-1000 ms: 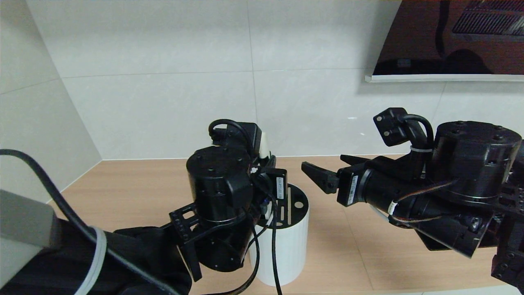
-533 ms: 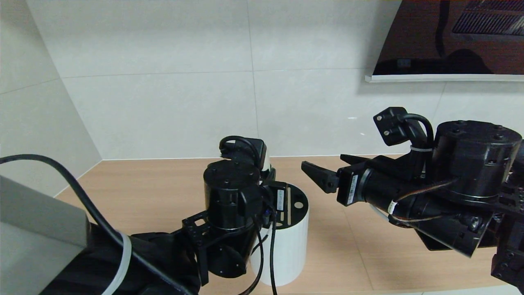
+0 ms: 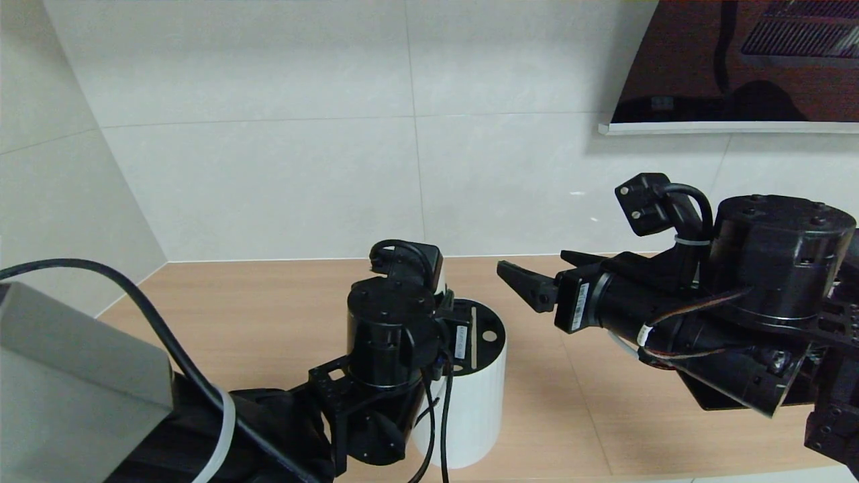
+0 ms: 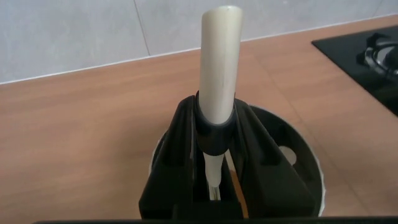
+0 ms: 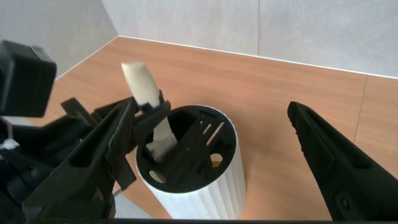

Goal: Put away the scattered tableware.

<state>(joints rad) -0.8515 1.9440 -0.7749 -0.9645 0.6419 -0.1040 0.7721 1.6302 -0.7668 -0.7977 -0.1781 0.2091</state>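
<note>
Gripping the cream-handled utensil (image 4: 219,62) upright in my clenched left hand (image 4: 214,127), I have its lower end at the slotted lid of the white utensil holder (image 5: 205,183) directly beneath, apparently to slide straight in, while my right hand (image 3: 550,276) hovers spread open alongside.

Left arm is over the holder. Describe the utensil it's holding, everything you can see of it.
The utensil has a smooth, cream, round-tipped handle that looks like plastic, a dark collar below it, then a thinner pale neck. It stands handle-up, leaning slightly. Its lower part goes down into the black slotted top of the white holder, so the working end is hidden. The left gripper is shut on it around the collar.
</note>
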